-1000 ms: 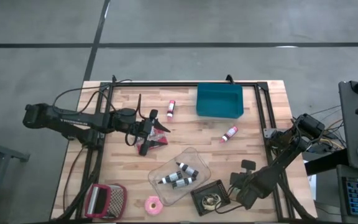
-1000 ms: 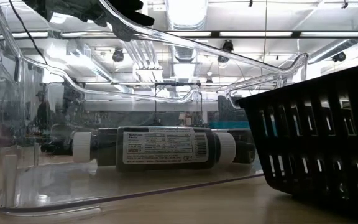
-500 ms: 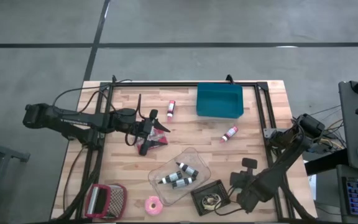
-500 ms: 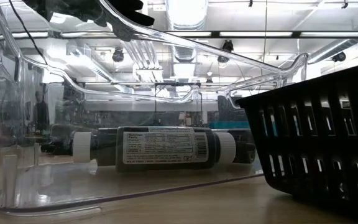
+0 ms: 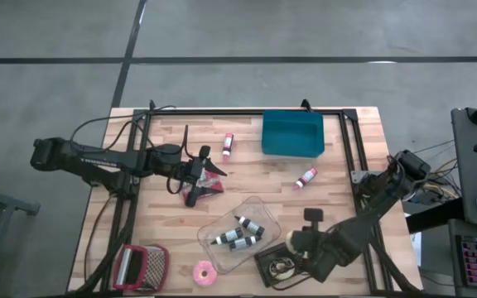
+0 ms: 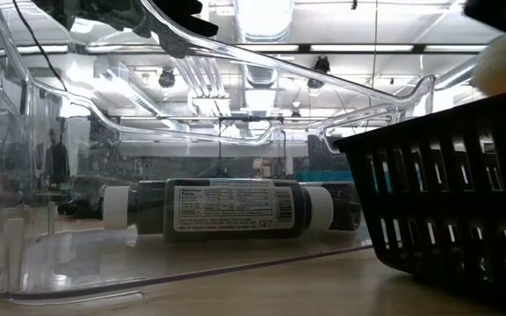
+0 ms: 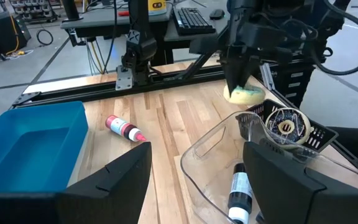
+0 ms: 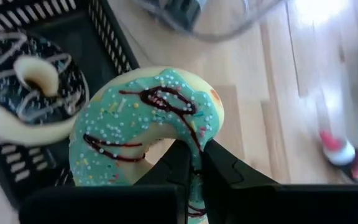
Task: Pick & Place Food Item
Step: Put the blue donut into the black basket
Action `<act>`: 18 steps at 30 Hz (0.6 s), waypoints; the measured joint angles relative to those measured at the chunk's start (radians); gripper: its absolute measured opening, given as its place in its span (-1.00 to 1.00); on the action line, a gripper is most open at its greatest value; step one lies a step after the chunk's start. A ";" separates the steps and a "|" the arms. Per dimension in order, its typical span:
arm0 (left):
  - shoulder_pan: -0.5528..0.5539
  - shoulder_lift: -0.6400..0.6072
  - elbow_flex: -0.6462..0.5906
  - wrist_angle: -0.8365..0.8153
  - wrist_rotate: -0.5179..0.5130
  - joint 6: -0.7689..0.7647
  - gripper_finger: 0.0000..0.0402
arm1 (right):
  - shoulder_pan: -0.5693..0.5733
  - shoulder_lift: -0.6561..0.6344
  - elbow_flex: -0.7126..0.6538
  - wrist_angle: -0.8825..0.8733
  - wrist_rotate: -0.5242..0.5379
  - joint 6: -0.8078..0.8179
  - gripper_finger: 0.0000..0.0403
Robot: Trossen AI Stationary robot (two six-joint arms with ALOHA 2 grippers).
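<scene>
The left gripper (image 5: 195, 175) rested over the left-centre of the wooden table (image 5: 338, 157), its two fingers (image 7: 114, 180) spread wide with nothing between them. A red-and-black item (image 5: 212, 184) lay on the table right at its fingertips; what it was could not be told. Ahead of this gripper, in the left wrist view, sat the blue bin (image 7: 27, 146), a pink-capped bottle (image 7: 123, 129) lying beside it, and the clear plastic container (image 7: 219, 155) holding dark bottles (image 7: 236, 193). In the high view, a second pink-capped bottle (image 5: 228, 145) lay beyond the left gripper toward the far edge, and a red-handled grater (image 5: 140, 265) and a pink-frosted donut (image 5: 203, 271) lay near the front edge. The right gripper (image 5: 298, 240) was positioned at the front right of the table, its fingers (image 8: 182, 165) closed tightly on a green-frosted donut (image 8: 145, 121) with dark drizzle and sprinkles. The donut was held off the table, just beside and above the black basket (image 5: 280, 263), between the basket and the clear container. A chocolate-iced donut (image 8: 33, 93) with white stripes lay inside the basket, just beside the held one. In the low view, the basket wall (image 6: 446, 211) stood at the right, with a pale edge of the held donut (image 6: 503, 61) visible above its rim.
</scene>
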 joint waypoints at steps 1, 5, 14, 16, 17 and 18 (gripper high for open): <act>0.000 0.000 0.000 0.000 0.000 0.000 0.29 | -0.011 0.001 -0.004 0.017 0.000 -0.023 -0.94; 0.000 0.000 0.000 0.000 0.000 0.000 0.29 | -0.044 0.005 -0.008 0.036 0.002 -0.079 -0.94; 0.000 0.000 0.000 0.000 0.000 0.000 0.29 | -0.083 0.005 -0.057 0.200 -0.019 -0.190 -0.94; 0.000 0.000 0.000 0.000 0.000 0.001 0.29 | -0.088 0.005 -0.080 0.236 -0.032 -0.202 -0.94; 0.000 0.000 0.000 0.000 0.000 0.000 0.29 | -0.090 0.005 -0.091 0.252 -0.040 -0.207 -0.94; 0.000 0.000 0.000 0.000 0.000 0.001 0.29 | -0.090 0.005 -0.098 0.261 -0.046 -0.209 -0.94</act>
